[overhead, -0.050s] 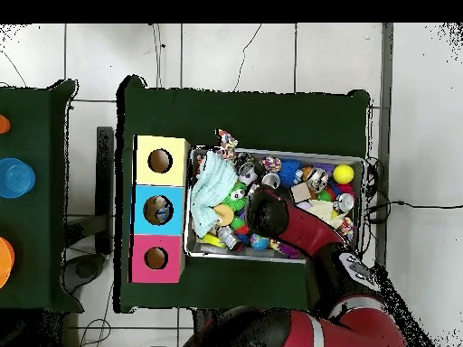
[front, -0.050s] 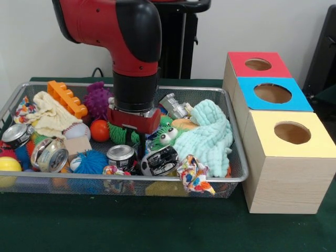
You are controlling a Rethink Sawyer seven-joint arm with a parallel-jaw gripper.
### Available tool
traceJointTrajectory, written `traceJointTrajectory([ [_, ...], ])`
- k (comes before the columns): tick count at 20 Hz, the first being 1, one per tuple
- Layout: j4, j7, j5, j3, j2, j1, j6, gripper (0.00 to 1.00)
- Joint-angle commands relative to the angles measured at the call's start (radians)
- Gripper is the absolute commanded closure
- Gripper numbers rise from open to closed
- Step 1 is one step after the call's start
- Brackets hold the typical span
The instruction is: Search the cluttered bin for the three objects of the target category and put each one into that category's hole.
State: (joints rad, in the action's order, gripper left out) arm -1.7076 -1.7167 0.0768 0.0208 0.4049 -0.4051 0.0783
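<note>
Three holes: one each in the red box (front, -0.050s: pixel 258 65), blue box (front, -0.050s: pixel 273 94) and yellow box (front, -0.050s: pixel 290 134), lined up just beside the bin (front, -0.050s: pixel 237 173)
Target category: not shown by anything in view, so which items count cannot be told; crushed cans are one candidate set
Cans: one at the front centre (front, -0.050s: pixel 121 156), one at the front left (front, -0.050s: pixel 51 156), one against the left wall (front, -0.050s: pixel 16 135), a dark one (front, -0.050s: pixel 160 160) beside the centre can; others may lie buried
Handling, cans: judged light, stiff but dentable, smooth and slippery on the sides; best taken across the body, since the ends offer a wider span
Handling, soft items: mint cloth (front, -0.050s: pixel 210 137) and cream cloth (front, -0.050s: pixel 48 115) are limp and would drape; pinch a raised fold
Handling, balls: orange ball (front, -0.050s: pixel 98 130) and blue spiky ball (front, -0.050s: pixel 91 162) would roll; the spiky one likely gives
End effector (front, -0.050s: pixel 140 140): lowered into the bin's middle among green toys, just behind the centre can; its tips are hidden by clutter, but it is set partly open
Arm: red and black, coming down over the bin
Surface (front, -0.050s: pixel 157 226): green cloth under bin and boxes
Risk: neighbours packed touching, so a lift may drag cloth along
</note>
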Motion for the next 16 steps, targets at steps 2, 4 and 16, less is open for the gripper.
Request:
traceJointTrajectory([
  [2, 0.014, -0.224, 0.071, 0.1, -0.059, 0.053, -0.017, 1.0],
  [4, 0.011, -0.234, 0.08, 0.082, -0.058, 0.065, -0.036, 1.0],
  [16, 0.002, -0.224, 0.12, 0.013, -0.007, 0.109, 0.021, 1.0],
])
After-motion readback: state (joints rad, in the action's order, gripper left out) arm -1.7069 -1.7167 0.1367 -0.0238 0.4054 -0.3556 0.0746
